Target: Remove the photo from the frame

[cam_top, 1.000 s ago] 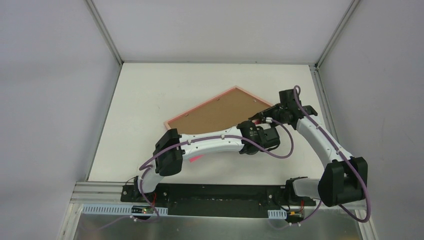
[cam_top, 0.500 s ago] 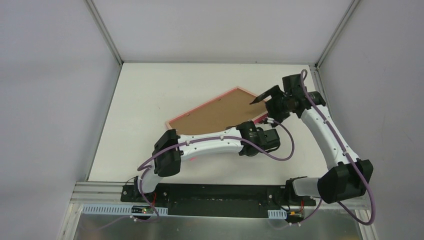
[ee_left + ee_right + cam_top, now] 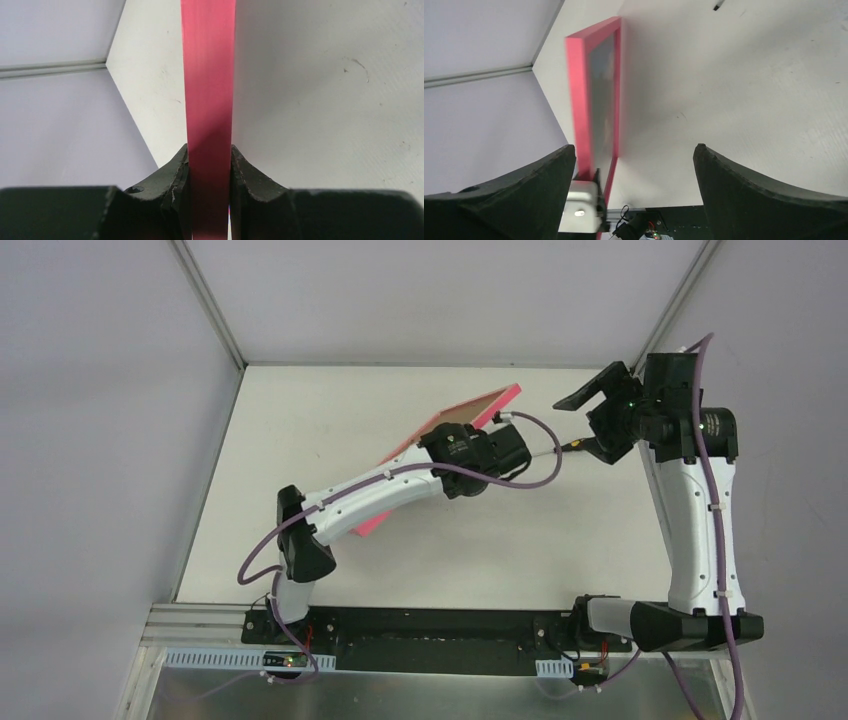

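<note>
The bright-pink frame (image 3: pixel 503 398) is lifted off the white table and stands on edge, its brown backing board (image 3: pixel 462 416) facing up and back in the top view. My left gripper (image 3: pixel 210 150) is shut on the frame's pink edge (image 3: pixel 209 75), one finger pressed to each side. From the right wrist, the frame (image 3: pixel 579 95) appears edge-on at the left, and the photo (image 3: pixel 603 95) inside it is only a blurred grey face. My right gripper (image 3: pixel 634 147) is wide open and empty. In the top view it (image 3: pixel 572 423) hangs in the air to the right of the frame, apart from it.
Grey enclosure walls and aluminium posts (image 3: pixel 212 310) bound the table (image 3: pixel 300 420) at the back and sides. A black base rail (image 3: pixel 430 625) runs along the near edge. Purple cables (image 3: pixel 535 435) loop off both arms. A small dark speck (image 3: pixel 719 6) lies on the table.
The left arm has raised the frame from a tilt above the table to on edge and swung it back and left. The right gripper has opened, left the frame's right corner and risen.
</note>
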Tool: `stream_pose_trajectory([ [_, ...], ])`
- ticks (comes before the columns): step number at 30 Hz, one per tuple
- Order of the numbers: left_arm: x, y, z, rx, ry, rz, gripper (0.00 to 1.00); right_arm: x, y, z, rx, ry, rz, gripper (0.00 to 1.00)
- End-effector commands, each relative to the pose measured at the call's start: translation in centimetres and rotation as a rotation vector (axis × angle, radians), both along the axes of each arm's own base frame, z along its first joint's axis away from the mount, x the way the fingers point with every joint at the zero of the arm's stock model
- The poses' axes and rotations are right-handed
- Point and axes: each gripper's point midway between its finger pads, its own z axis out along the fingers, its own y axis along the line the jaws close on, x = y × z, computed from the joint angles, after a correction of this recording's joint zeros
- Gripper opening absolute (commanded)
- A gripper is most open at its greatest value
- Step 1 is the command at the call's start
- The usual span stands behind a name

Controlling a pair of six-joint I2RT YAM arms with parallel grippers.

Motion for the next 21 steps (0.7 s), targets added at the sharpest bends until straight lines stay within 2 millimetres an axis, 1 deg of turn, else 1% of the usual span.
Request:
stream_pose_trajectory([
  [1,0.9,4.6,7.7,-0.129,-0.081,0.042,0.00,-2.3,-1.4,-1.1,-0.056,0.059,0.021,0.90],
  [3,1.4,5.6,8.2,-0.192,-0.058,0.067,0.00,-2.6,-1.1,-2.0,-0.044,0.085,0.032,0.89],
  [7,2.8,8.4,9.3,-0.302,-0.019,0.137,0.00,-2.9,0.0,-3.7,0.015,0.136,0.059,0.88],
  [10,4.1,10.4,10.5,-0.382,-0.023,0.188,0.00,-3.1,0.6,-5.1,0.030,0.182,0.079,0.89],
  [11,4.8,11.5,11.0,-0.426,-0.032,0.225,0.00,-3.2,0.9,-5.5,0.030,0.199,0.089,0.89],
  [12,5.3,12.1,11.6,-0.480,-0.042,0.253,0.00,-3.2,1.2,-5.9,0.029,0.214,0.101,0.89],
  [14,6.3,13.3,12.2,-0.556,-0.049,0.300,0.00,-3.4,1.8,-6.6,0.020,0.244,0.124,0.90],
  [18,7.9,15.6,12.3,-0.705,-0.039,0.405,0.00,-3.5,3.5,-7.6,0.014,0.296,0.171,0.90],
  [21,8.9,18.6,12.5,-0.798,-0.073,0.536,0.00,-3.4,4.6,-8.3,0.002,0.326,0.200,0.92],
])
